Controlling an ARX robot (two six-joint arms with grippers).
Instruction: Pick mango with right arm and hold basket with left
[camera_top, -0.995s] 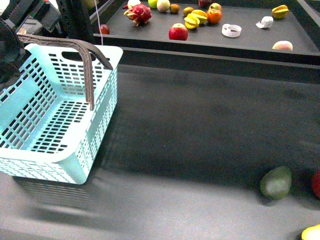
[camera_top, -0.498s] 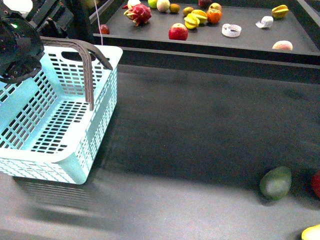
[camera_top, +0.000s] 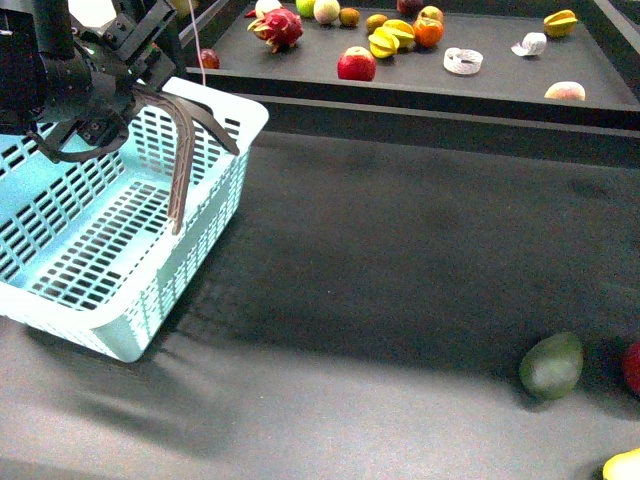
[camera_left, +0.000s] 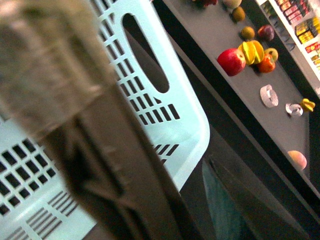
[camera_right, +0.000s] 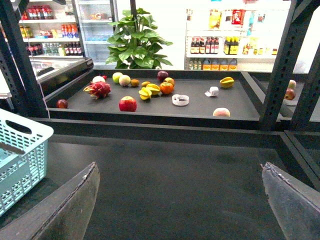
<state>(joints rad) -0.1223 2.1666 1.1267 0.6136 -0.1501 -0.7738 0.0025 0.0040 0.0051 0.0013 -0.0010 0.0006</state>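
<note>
The pale turquoise basket stands at the left of the dark table, tilted, with its grey-brown handles swung up. My left gripper is shut on the basket at a handle by the far rim. In the left wrist view the handle fills the foreground, blurred, beside the basket's wall and one finger. The mango shows only as a yellow sliver at the near right corner. My right gripper is open and empty above bare table, out of the front view.
A dull green oval fruit and a red fruit lie near the mango. A raised shelf at the back holds a dragon fruit, a red apple, starfruit and other fruit.
My left arm has come in from the left onto the basket's handle. The basket has tilted and its far corner has swung to the right.
</note>
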